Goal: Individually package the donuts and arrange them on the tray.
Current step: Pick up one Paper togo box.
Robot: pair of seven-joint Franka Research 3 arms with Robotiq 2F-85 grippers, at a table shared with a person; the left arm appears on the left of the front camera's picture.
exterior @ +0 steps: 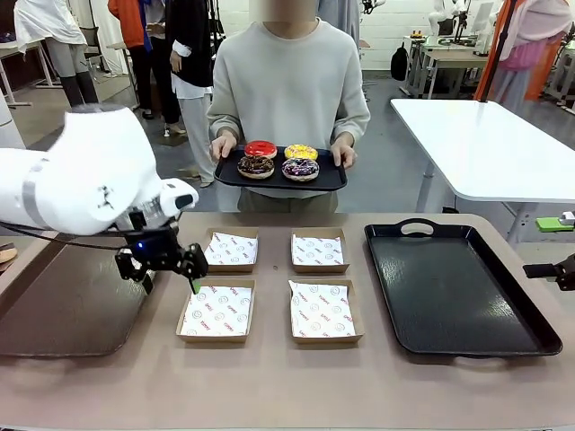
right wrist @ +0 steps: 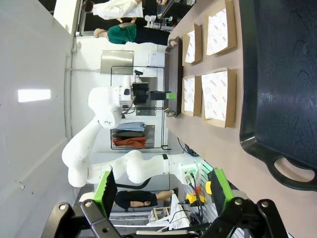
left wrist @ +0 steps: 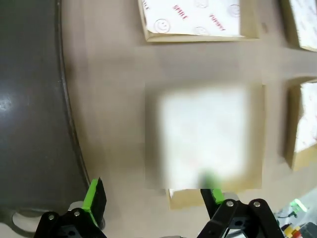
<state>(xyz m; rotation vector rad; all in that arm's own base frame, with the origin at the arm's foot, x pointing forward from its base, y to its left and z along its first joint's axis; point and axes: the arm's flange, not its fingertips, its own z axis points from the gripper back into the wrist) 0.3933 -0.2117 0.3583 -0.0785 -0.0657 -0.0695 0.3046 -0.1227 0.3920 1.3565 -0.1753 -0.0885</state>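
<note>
Four donuts sit on a small black tray (exterior: 334, 180) that a person holds in both hands at the far side of the table (exterior: 269, 386), above its edge. The red donut (exterior: 260, 148) and yellow donut (exterior: 301, 152) lie in the far row. The brown donut (exterior: 256, 166) and purple donut (exterior: 300, 169) lie in the near row.

Four open cardboard boxes with paper liners stand in two rows at the middle of the table: far left box (exterior: 231, 249), far right box (exterior: 317, 250), near left box (exterior: 216, 311), near right box (exterior: 322, 311). None holds a donut.

A large black tray (exterior: 458, 287) lies to their right with nothing on it. A dark tray (exterior: 72, 310) lies at the left end.

The left gripper (exterior: 171, 282) hangs just left of the near left box, jaws apart, holding nothing. The right gripper (right wrist: 162, 186) is off the large tray's handle end, jaws apart, nothing between them.
</note>
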